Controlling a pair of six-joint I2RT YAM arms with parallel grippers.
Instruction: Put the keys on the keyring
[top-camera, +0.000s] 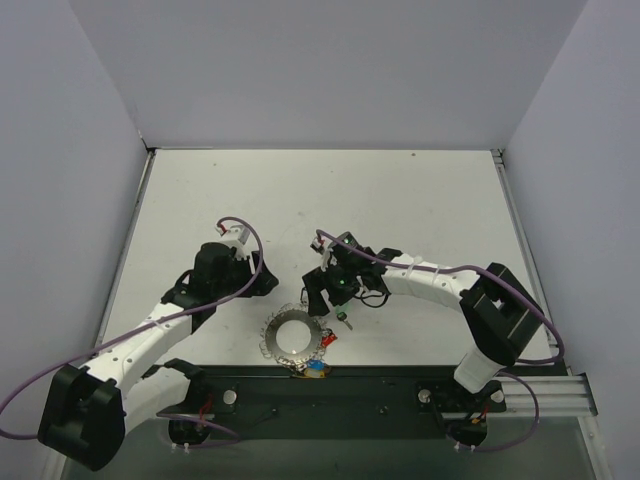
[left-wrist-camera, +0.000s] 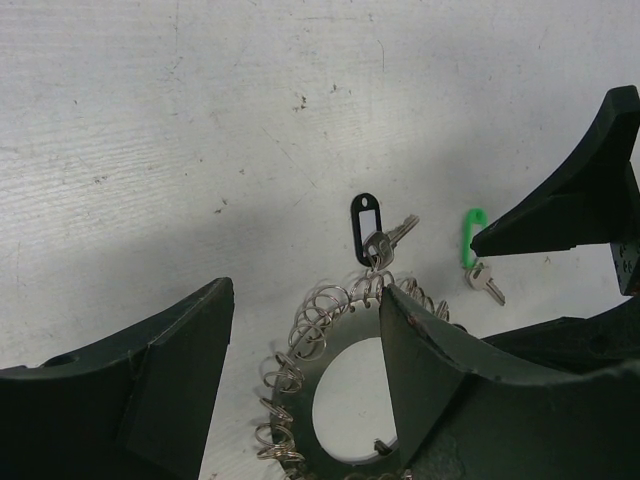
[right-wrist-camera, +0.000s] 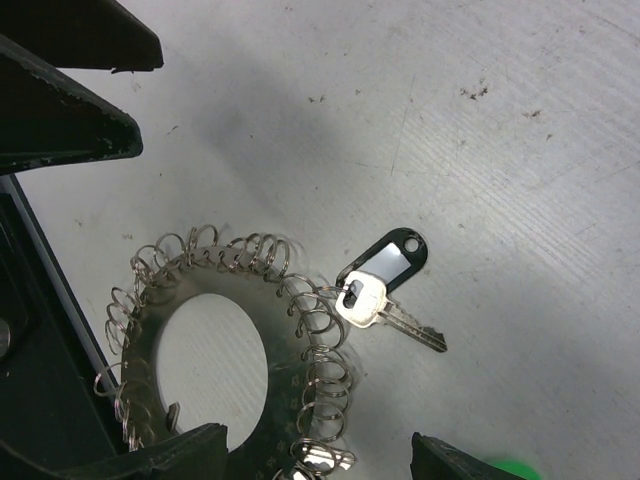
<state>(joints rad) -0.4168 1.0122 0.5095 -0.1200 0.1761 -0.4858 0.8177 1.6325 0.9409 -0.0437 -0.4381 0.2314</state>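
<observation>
Left gripper (left-wrist-camera: 305, 290) and right gripper (right-wrist-camera: 315, 437) gape wide, empty

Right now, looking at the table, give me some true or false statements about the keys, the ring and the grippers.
1. The black-tagged key lies at the coiled rim of the keyring. True.
2. The green-tagged key lies inside the keyring's open centre. False: it lies on the table, outside the ring.
3. The left gripper and the right gripper both have their jaws open. True.
4. The left gripper holds a key. False: it grips nothing.
</observation>
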